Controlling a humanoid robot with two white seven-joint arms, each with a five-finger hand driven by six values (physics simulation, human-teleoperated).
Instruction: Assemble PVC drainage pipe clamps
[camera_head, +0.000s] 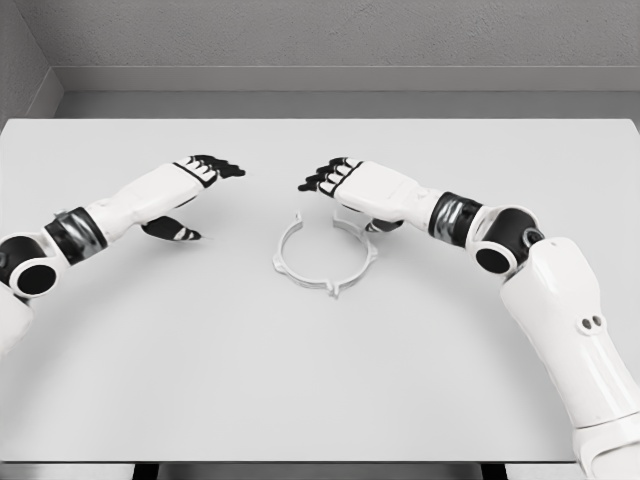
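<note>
Both hands hover over the table w/ nothing in them: my left hand (196, 180) comes in from the lower left, palm down, black-tipped fingers (222, 165) loosely extended twd the middle, thumb hanging below, relaxed and empty. My right hand (355, 185) reaches in from the right, fingers (320, 180) slightly bent and pointing left, also empty; it sits just above the far-right edge of the clamp ring (325, 258), and I can't tell if it touches the ring or only overlaps it from this angle. That ring is the only task part in view: a thin white PVC hoop lying flat near the table's center, approx. between my two hands and a bit nearer to me, w/ small tabs sticking out around its rim and what looks like a gap at the upper left. It's pale, so it barely stands out from the surface. Table (300, 390) is a plain light-grey rectangle, smooth and matte, front edge at the bottom of the view. Behind it runs a grey textured wall (330, 35) w/ a lighter band along its base, and a corner shows at the upper left.
</note>
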